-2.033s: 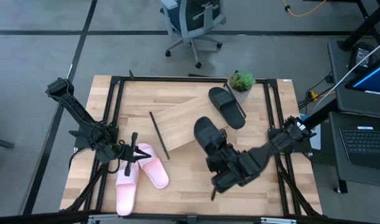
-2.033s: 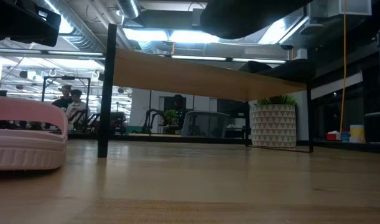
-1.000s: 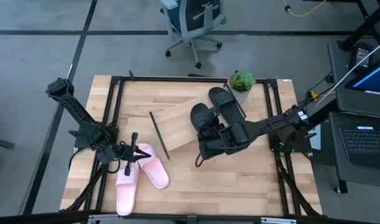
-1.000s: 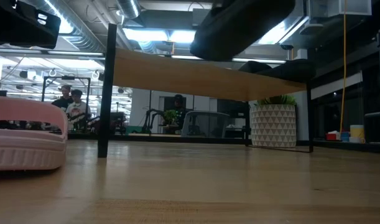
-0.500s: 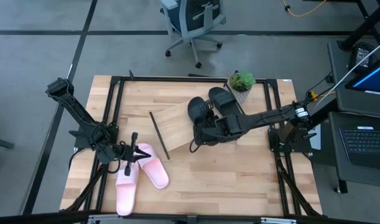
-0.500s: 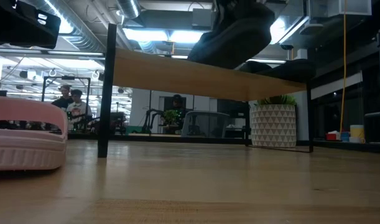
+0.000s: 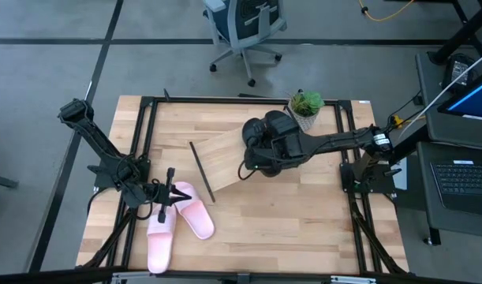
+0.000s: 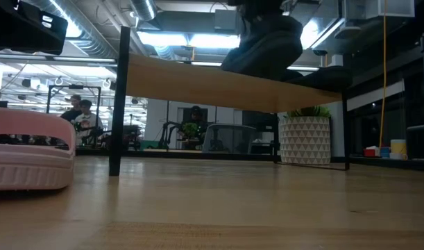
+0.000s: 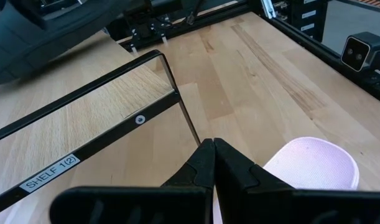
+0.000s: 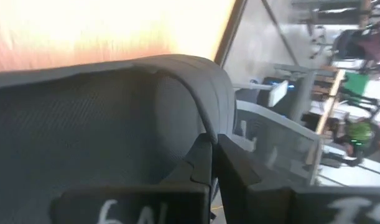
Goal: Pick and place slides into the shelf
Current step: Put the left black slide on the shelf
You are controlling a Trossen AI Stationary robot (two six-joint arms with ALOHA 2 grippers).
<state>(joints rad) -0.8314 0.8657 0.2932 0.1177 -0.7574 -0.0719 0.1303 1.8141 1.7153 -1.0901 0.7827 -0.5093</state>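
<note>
High view: right arm (image 7: 335,142) outstretched over shelf (image 7: 225,154).

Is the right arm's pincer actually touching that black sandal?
Touching. In the right wrist view, the right pincer is shut on the black sandal's strap edge, no gap between them.

Both arms are dark, near black, built of slim tube links joined by bulkier rounded joints. The left arm (image 7: 99,146) shows a blocky elbow housing at its far end and a chunky wrist. The right arm (image 7: 343,142) carries a white and blue fitting near its base. The left gripper (image 9: 213,163) has two matte black fingers, wedge shaped, narrowing to a fine tip. The right gripper (image 10: 209,152) looks the same, with white handwritten marks on its body.
</note>
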